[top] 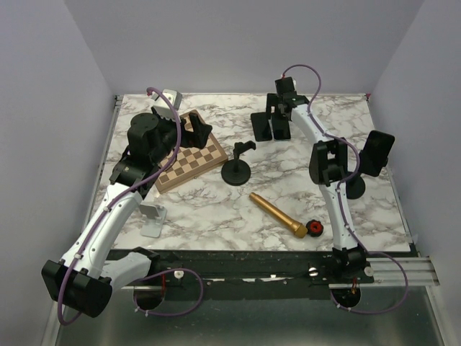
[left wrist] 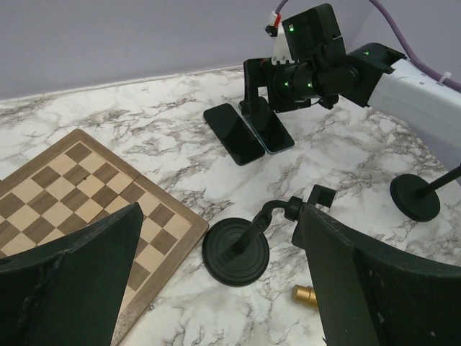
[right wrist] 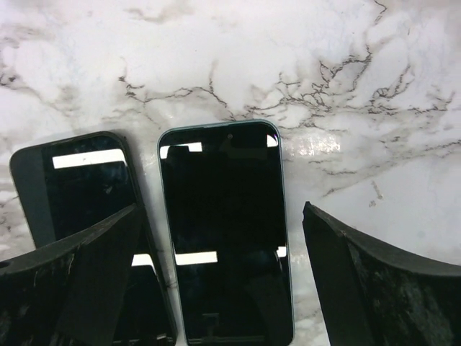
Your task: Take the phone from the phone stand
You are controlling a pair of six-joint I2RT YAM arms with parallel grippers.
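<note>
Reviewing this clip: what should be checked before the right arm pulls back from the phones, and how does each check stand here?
1. Right gripper open, fingers wide of the phone between them: ok.
2. That phone lying flat on the table, beside the second phone: ok.
3. Middle stand empty: ok.
4. Left gripper open and holding nothing: ok.
5. No further phone left to remove: cannot tell. A dark slab shows near the other stand on the right.
</note>
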